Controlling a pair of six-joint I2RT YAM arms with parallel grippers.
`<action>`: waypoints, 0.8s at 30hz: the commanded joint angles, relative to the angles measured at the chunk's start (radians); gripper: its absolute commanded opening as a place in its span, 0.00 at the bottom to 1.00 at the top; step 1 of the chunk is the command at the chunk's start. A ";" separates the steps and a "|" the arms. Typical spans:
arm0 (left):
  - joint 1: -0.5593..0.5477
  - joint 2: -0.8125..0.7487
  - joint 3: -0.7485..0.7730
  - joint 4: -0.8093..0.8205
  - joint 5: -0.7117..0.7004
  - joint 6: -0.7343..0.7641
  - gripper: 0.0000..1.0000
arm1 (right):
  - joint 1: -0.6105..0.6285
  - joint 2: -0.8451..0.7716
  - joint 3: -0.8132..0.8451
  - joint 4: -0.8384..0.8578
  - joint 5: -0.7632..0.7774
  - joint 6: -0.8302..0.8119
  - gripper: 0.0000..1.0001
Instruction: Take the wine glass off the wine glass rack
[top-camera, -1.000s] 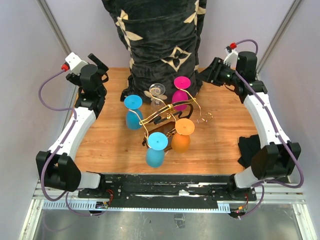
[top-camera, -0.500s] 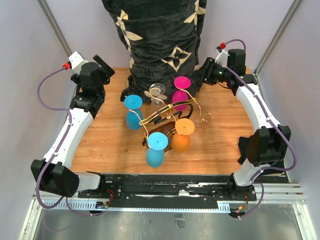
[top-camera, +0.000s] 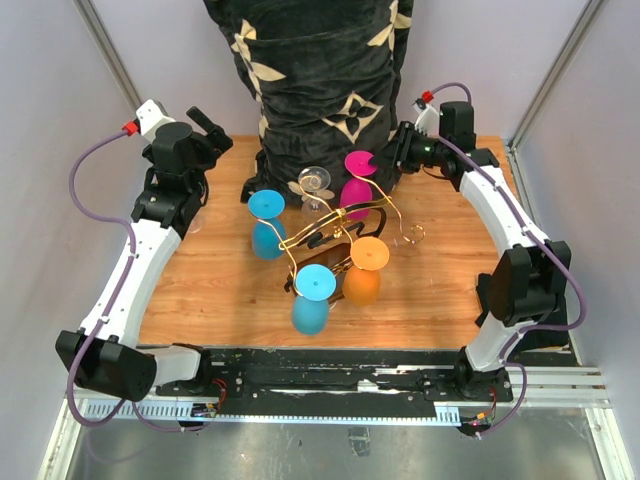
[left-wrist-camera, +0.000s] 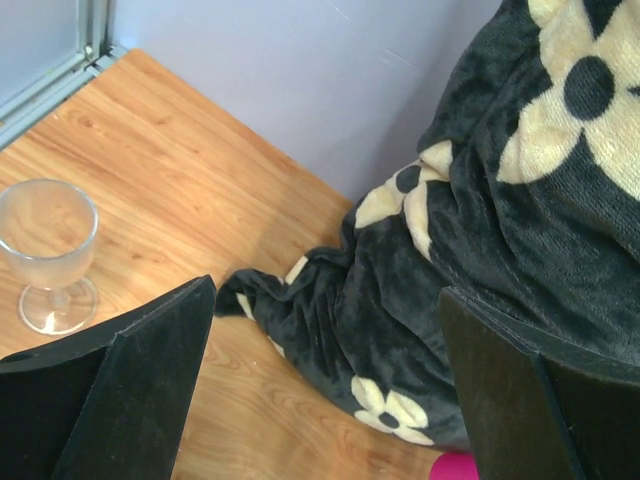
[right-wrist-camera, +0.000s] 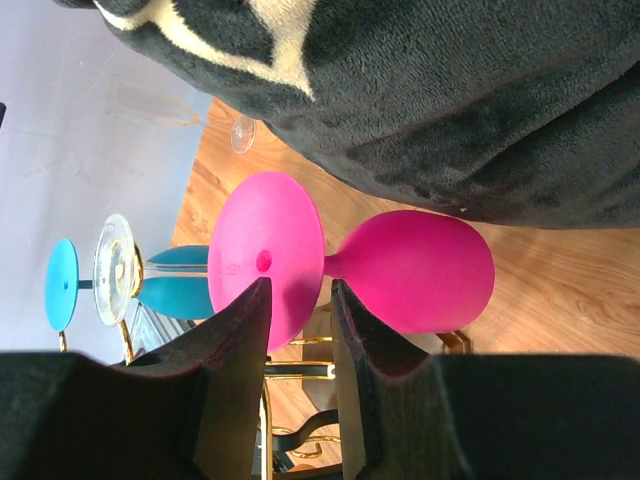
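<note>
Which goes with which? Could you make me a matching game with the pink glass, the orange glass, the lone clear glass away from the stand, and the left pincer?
Things:
1. pink glass
2. orange glass
3. lone clear glass
4. left pincer

Place or state:
A. wide open, holding nothing
B. upright on the table
C. hangs upside down at the far side of the rack, by the blanket
D. hangs upside down at the rack's near right side

Pairs: 1-C, 2-D, 3-B, 4-A
</note>
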 joint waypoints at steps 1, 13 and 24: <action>-0.007 -0.018 0.028 -0.001 0.039 -0.022 1.00 | 0.010 0.012 0.015 0.012 -0.035 -0.008 0.30; -0.009 -0.025 0.020 0.019 0.085 -0.038 0.98 | 0.011 0.007 0.018 0.084 -0.047 0.029 0.01; -0.010 -0.062 0.002 0.038 0.106 -0.038 0.97 | 0.011 0.013 -0.007 0.346 -0.096 0.188 0.01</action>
